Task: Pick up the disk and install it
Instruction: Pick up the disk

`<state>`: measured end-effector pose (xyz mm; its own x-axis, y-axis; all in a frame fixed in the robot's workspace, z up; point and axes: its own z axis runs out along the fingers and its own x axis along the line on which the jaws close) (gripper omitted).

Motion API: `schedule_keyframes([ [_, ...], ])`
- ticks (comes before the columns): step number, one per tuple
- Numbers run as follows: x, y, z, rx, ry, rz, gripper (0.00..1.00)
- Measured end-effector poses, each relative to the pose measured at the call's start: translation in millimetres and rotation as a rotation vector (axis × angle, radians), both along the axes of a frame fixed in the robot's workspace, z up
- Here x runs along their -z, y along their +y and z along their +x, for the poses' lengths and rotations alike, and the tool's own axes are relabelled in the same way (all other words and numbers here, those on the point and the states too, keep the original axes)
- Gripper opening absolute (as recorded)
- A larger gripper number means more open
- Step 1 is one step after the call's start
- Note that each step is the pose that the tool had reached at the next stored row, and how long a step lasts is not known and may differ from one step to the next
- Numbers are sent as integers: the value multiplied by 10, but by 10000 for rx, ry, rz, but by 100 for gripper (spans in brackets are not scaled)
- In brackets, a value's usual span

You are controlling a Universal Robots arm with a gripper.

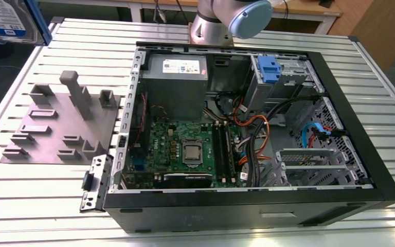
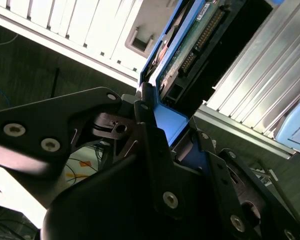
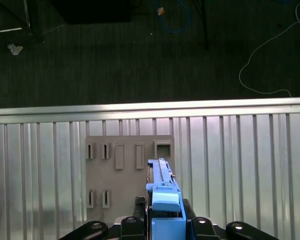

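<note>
The gripper (image 3: 162, 222) is seen closed on the disk (image 3: 160, 180), its jaws drawn in narrow and pressed against the blue rail at one end. In the first wrist view the disk is presented edge-on, and its long axis is directed straight out from the jaws towards the grey slotted plate (image 3: 122, 170) on the ribbed metal table (image 3: 240, 165). In the second wrist view the gripper (image 2: 172, 131) is clamped on the same blue end, and the green circuit-board side of the disk (image 2: 190, 45) is turned to the camera. In the exterior view the disk (image 1: 5, 20) is held clear of the table (image 1: 39, 206) at the far left, label side showing, well apart from the open computer case (image 1: 252, 206).
</note>
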<state>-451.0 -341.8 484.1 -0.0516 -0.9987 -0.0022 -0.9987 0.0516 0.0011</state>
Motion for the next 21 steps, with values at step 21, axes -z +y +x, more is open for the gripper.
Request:
schedule_keyframes([
  [21,-5,-85,126,1,-1,-3,36],
])
